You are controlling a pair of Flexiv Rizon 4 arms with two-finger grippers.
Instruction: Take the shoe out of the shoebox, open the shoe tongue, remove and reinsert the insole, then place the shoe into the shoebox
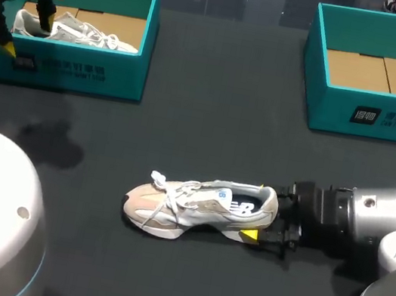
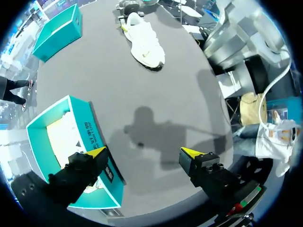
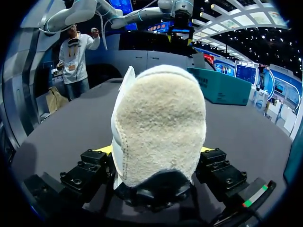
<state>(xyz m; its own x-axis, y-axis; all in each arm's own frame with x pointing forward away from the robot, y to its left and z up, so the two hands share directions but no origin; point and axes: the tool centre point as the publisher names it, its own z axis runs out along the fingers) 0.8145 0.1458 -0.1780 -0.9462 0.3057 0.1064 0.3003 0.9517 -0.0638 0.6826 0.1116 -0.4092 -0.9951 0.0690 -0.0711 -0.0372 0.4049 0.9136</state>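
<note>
A white and beige shoe (image 1: 195, 205) stands on its sole in the middle of the dark table, toe to the left. My right gripper (image 1: 259, 214) is shut on its heel, one yellow-tipped finger (image 1: 249, 235) showing on the near side. In the right wrist view the beige heel (image 3: 158, 127) fills the space between the right gripper's (image 3: 154, 151) fingers. At the back left stands a teal shoebox (image 1: 81, 70) with a second white shoe (image 1: 73, 30) inside. My left gripper (image 1: 25, 31) hangs open over that box's front left corner, seen from the left wrist as left gripper (image 2: 144, 152) above box (image 2: 90, 137).
A second teal shoebox (image 1: 387, 120) with a bare cardboard floor stands at the back right. The left wrist view also takes in the upright shoe (image 2: 144, 42) and the far box (image 2: 57, 30). Dark table surface lies between the boxes and around the shoe.
</note>
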